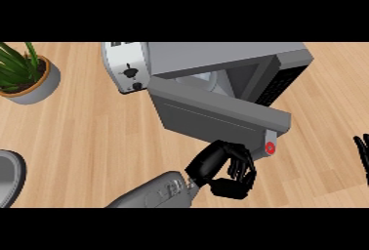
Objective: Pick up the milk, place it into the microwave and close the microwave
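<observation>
Spanning pale wood counter (93, 141), grey microwave (238, 63), door (209, 114) ajar, potted plant (25, 73)

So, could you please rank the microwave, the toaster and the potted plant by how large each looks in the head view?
1. Microwave, largest by far, with its open door.
2. and 3. Toaster and potted plant look about alike; the microwave hides part of the toaster and the frame edge cuts the plant, so I won't rank them.

One microwave (223, 93), one toaster (127, 66), one potted plant (25, 73) — two hands (223, 168).
</observation>
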